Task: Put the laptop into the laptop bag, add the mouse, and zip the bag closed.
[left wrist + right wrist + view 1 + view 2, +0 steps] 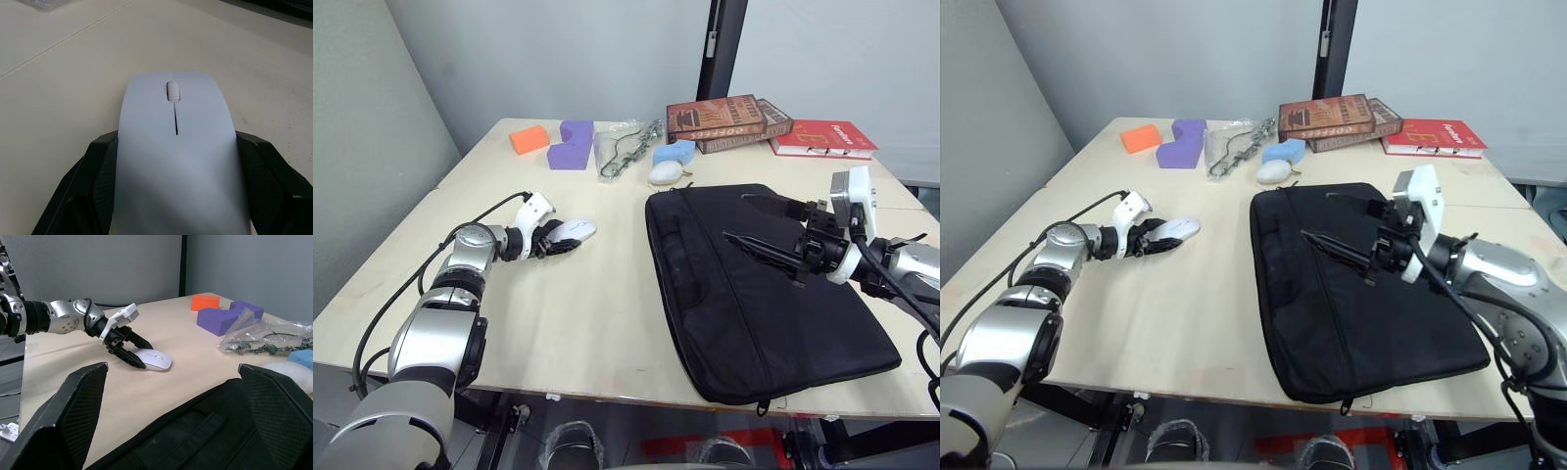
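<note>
Table (607, 323): pale wooden top bearing every item below.
Laptop bag (754, 294): flat black fabric bag lying on the robot's right half of the table — handles toward the table's middle. Whether its zip is open cannot be told.
Mouse (576, 230): glossy white, lying on the bare tabletop left of the bag and apart from it.
Left gripper (558, 241): low at the table surface, its two black fingers (93, 186) set either side of the mouse's rear and touching its flanks — a narrow grasp around the mouse.
Right gripper (756, 227): held well above the bag's upper surface, fingers spread wide with nothing between them.
Far edge of table: an orange block (530, 139), a purple foam piece (572, 144), a clear plastic bag (625, 149) of small parts, a blue sponge (674, 152), a white plush toy (666, 172) near the bag's far corner, two stacked brown books (724, 121) and a red book (822, 138).
</note>
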You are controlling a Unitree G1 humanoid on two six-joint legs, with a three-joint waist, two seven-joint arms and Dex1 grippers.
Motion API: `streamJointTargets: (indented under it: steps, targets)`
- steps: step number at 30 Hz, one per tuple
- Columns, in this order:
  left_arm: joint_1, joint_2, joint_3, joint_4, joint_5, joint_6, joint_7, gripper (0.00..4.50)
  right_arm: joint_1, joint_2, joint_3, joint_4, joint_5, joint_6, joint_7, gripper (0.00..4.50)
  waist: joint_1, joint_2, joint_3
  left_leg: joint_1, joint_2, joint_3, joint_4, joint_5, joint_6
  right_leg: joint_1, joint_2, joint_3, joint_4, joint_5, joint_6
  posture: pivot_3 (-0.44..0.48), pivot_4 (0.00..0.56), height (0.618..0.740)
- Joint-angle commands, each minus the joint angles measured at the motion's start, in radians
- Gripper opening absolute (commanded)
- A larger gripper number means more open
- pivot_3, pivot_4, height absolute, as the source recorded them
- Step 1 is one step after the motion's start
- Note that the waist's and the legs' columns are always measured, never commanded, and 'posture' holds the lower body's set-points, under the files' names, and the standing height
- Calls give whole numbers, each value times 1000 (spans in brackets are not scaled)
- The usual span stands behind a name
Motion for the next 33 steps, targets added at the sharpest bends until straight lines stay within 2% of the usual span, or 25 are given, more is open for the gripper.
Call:
streamJointTargets:
  steps: [1,4,6,10,15,23,33]
  targets:
    - [-5,29,15,-7,2,-17,4,2851,-6,-15,1,-16,-7,1,-6,4500,-1,0,0,0,0,0,0,0,0,0,0,0,0,0,0,0,150,734]
    - [4,35,36,-34,-21,-28,-12,2851,-4,-20,46,-22,-49,6,-10,4500,-2,0,0,0,0,0,-1,0,0,0,0,0,0,0,0,0,150,734]
    - [43,56,65,-144,-86,10,-127,2851,-26,5,134,-42,-115,6,-58,4500,-5,0,0,0,0,0,-1,0,0,0,0,0,-1,0,0,0,150,734]
    - [165,101,74,-403,-157,115,-236,2851,-72,47,269,-43,-226,5,-118,4500,-10,0,0,0,0,0,-4,0,-2,-1,0,-1,-1,0,1,0,150,734]
    - [313,143,87,-725,-228,293,-214,2851,-139,124,470,-3,-408,-15,-168,4500,-13,1,1,1,1,1,-8,0,-3,-3,0,-1,-3,-1,3,0,150,734]
    - [423,131,90,-860,-254,376,-112,2851,-241,219,705,151,-651,30,-217,4500,-17,1,1,1,0,1,-9,3,-9,-3,1,-1,-3,-2,4,0,150,734]
    - [461,146,98,-920,-285,419,-81,2851,-278,341,722,197,-728,123,-250,4500,-17,1,1,1,1,1,-10,4,-11,-4,2,-1,-2,-1,5,0,150,734]
